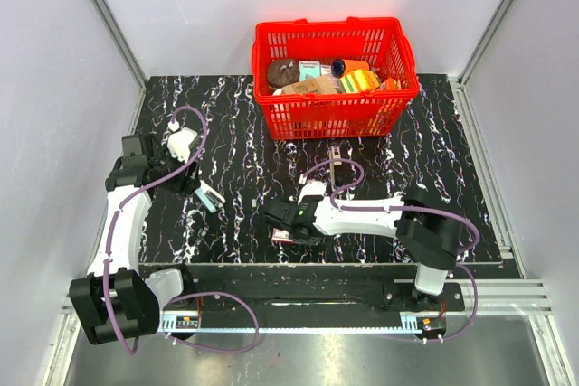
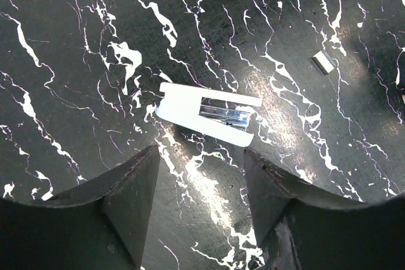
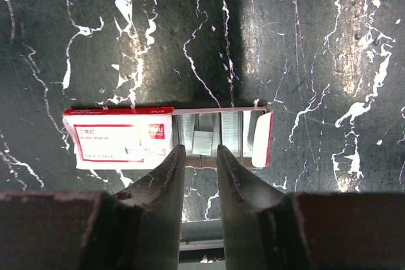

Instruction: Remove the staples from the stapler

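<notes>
The stapler point(image 1: 336, 167), slim and black with a silvery rail, lies on the marble table in front of the basket, apart from both grippers. My right gripper point(image 3: 199, 150) hovers open at the near edge of an opened red-and-white staple box point(image 3: 120, 140). Rows of staples fill the box, and a short loose strip of staples point(image 3: 202, 142) lies on them just past my fingertips. In the top view the right gripper point(image 1: 276, 216) is over that box point(image 1: 282, 235). My left gripper point(image 2: 201, 153) is open and holds nothing.
A white U-shaped piece with a shiny metal insert point(image 2: 205, 113) lies just beyond the left fingertips and also shows from above point(image 1: 210, 198). A tiny staple strip point(image 2: 324, 62) rests farther right. A red basket point(image 1: 271, 47) of assorted items stands at the back.
</notes>
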Available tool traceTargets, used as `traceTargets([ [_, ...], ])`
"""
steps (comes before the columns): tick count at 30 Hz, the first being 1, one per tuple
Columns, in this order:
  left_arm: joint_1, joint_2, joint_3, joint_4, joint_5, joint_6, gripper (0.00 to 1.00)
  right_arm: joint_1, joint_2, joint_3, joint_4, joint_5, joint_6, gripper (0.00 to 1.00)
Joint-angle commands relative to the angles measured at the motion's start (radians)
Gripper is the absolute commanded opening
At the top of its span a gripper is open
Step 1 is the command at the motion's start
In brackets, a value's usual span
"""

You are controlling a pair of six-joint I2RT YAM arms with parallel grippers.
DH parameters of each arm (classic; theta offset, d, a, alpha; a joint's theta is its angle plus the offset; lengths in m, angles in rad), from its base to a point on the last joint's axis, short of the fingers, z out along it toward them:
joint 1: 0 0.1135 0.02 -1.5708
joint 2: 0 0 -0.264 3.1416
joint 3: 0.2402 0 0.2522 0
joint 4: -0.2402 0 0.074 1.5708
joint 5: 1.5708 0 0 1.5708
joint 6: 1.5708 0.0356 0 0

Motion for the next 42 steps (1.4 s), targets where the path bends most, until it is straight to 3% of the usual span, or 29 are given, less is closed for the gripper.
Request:
traceTargets([
  [1, 0.005, -0.018, 0.017, 0.012, 0.021, 0.003, 0.60, -0.007, -0.084, 0.009, -0.004, 0.044, -0.027, 0.33],
  [8, 0.005, -0.016, 0.014, 0.012, 0.028, 0.003, 0.61, -0.007, -0.096, 0.075, -0.006, 0.050, -0.099, 0.34],
  [14, -0.023, -0.004, -0.007, 0.011, 0.061, 0.023, 0.64, -0.023, -0.023, 0.167, 0.162, 0.074, -0.381, 0.36],
  [17, -0.064, -0.009, -0.024, 0.021, 0.083, 0.052, 0.66, -0.053, 0.011, 0.191, 0.176, 0.083, -0.427, 0.35],
  [22, -0.257, 0.005, -0.084, 0.132, -0.007, 0.079, 0.68, -0.125, -0.110, 0.021, 0.293, 0.113, -0.421, 0.36],
  [29, -0.483, 0.224, -0.070, 0.234, -0.162, 0.106, 0.67, -0.205, -0.255, -0.156, 0.363, 0.158, -0.429, 0.36],
  [42, -0.574, 0.527, 0.048, 0.317, -0.308, 0.164, 0.64, -0.245, -0.366, -0.306, 0.528, 0.129, -0.449, 0.36],
])
